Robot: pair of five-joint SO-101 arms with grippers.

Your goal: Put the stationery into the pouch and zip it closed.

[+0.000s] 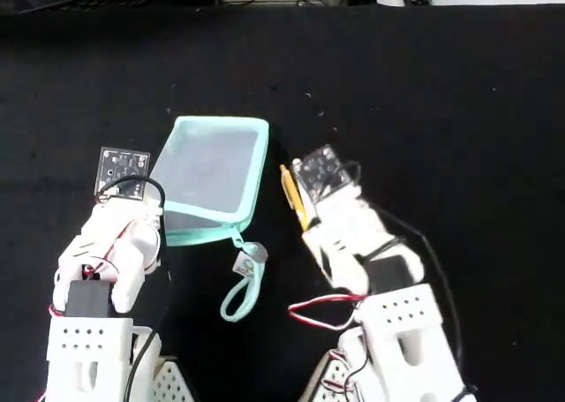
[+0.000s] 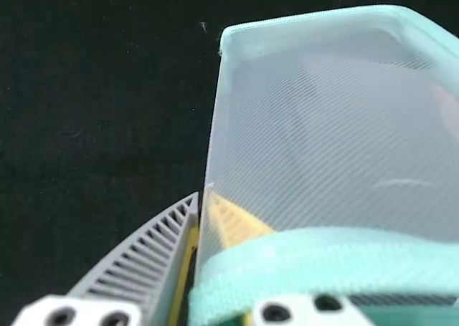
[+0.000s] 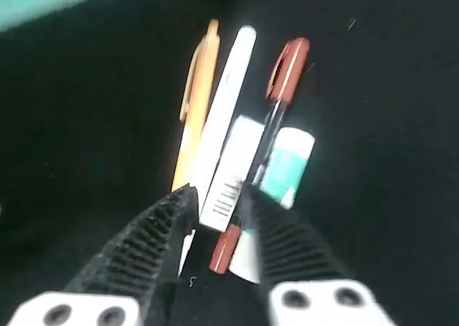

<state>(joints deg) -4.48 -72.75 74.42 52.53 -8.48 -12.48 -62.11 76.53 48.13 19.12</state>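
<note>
Nearest the arms: wrist loop (image 1: 240,294), attached at the near right corner of the mint mesh pouch (image 1: 212,168), which lies flat on the black bench (image 1: 441,93). Left end effector (image 1: 150,216) pinches the pouch's near left edge. Just right of the pouch, right end effector (image 3: 215,208) stands part open over a white eraser. An orange pen (image 3: 197,104), a brown-capped pen (image 3: 287,68) and a white pen lie close alongside.

— Any text legible?
— 0 words. The white eraser (image 3: 229,125) between the right gripper's (image 3: 215,198) fingertips bears dark printed bars, too blurred to read.
— And the pouch's (image 1: 212,168) zip tag (image 1: 240,261), off that gripper's side?
— Too small to tell.
</note>
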